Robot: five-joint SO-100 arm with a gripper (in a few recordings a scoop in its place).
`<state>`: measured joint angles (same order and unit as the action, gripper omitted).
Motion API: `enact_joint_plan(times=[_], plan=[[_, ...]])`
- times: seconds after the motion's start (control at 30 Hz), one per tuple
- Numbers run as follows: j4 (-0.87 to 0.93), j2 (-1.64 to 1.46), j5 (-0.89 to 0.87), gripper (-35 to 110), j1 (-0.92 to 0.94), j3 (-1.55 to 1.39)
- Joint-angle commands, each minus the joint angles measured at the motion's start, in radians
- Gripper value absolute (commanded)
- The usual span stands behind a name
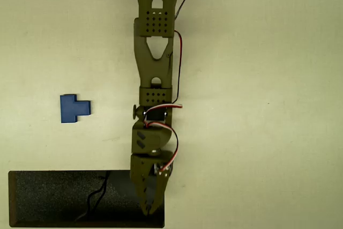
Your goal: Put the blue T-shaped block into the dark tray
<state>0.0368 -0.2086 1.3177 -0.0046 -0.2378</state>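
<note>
The blue T-shaped block (74, 108) lies flat on the pale table at the left, its stem pointing right. The dark tray (48, 199) sits at the bottom left, black with a raised rim. My olive-green arm reaches down the middle of the overhead view, and the gripper (150, 207) hangs over the tray's right end. Its fingers meet at the tips with nothing between them. The block is well up and left of the gripper, apart from it.
A black cable (96, 194) lies inside the tray near its middle. Red and white wires (172, 148) loop along the arm. Pale table surface spreads to the right of the arm and around the block.
</note>
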Motion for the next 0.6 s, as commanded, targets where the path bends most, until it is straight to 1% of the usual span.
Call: enact_joint_plan(times=[0.0,0.07,0.13,0.17,0.2,0.23,0.3,0.4,0.47,0.57], plan=[[0.506,-0.459,-0.066,0,0.006,0.074],[0.917,-0.627,-0.074,0,0.012,0.075],[1.299,-0.772,-0.061,0,0.018,-0.015],[1.456,-0.830,-0.058,0,0.023,-0.091],[1.568,-0.876,-0.061,0,0.028,-0.175],[1.635,-0.911,-0.074,0,0.031,-0.262],[1.663,-0.945,-0.110,0,0.044,-0.411],[1.565,-0.965,-0.092,0,0.097,-0.624],[1.448,-0.982,-0.012,0,0.155,-0.784],[1.195,-1.014,0.120,0,0.253,-1.008]])
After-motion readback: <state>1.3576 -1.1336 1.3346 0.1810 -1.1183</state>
